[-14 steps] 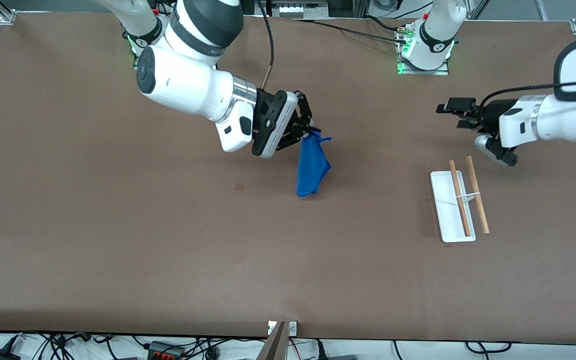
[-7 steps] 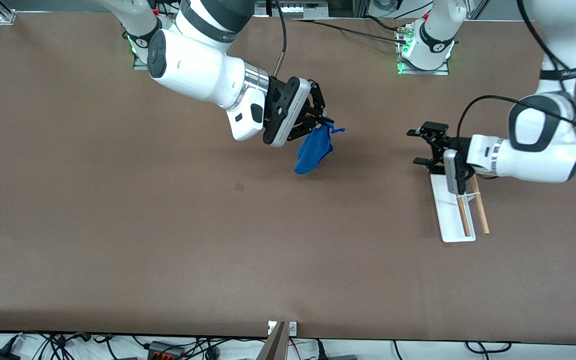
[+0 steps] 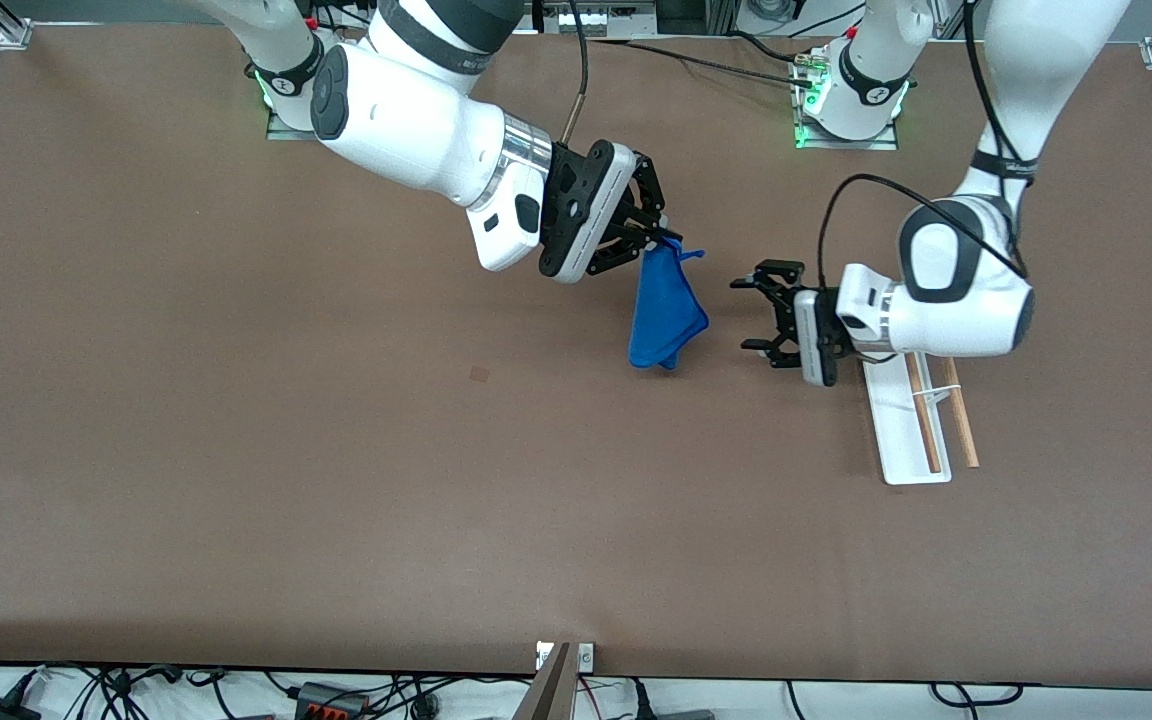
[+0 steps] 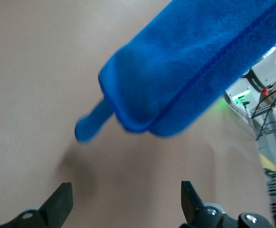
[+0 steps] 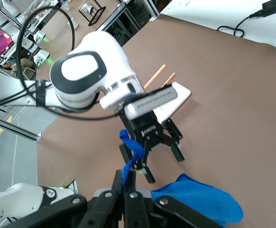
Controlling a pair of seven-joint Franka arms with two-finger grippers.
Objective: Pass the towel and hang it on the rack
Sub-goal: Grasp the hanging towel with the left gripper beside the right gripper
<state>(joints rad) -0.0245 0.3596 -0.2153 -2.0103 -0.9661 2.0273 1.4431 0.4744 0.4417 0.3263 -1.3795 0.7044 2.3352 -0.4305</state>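
Observation:
My right gripper (image 3: 664, 236) is shut on the top corner of the blue towel (image 3: 664, 312), which hangs down from it over the middle of the table, its loop tag (image 3: 691, 256) sticking out. In the right wrist view the towel (image 5: 202, 202) hangs below the shut fingers (image 5: 128, 183). My left gripper (image 3: 748, 315) is open and empty, pointing at the towel from the rack's side, a short gap away. In the left wrist view the towel (image 4: 185, 71) fills the space ahead of the open fingers (image 4: 59, 202). The rack (image 3: 911, 415) stands toward the left arm's end, partly hidden by the left arm.
Brown table (image 3: 236, 480) with cables along its front edge. A small dark mark (image 3: 479, 374) lies on the table toward the right arm's end from the towel.
My left arm has swung from above the rack toward the towel, its gripper now close to it. My right gripper has carried the towel a little toward the left arm's end.

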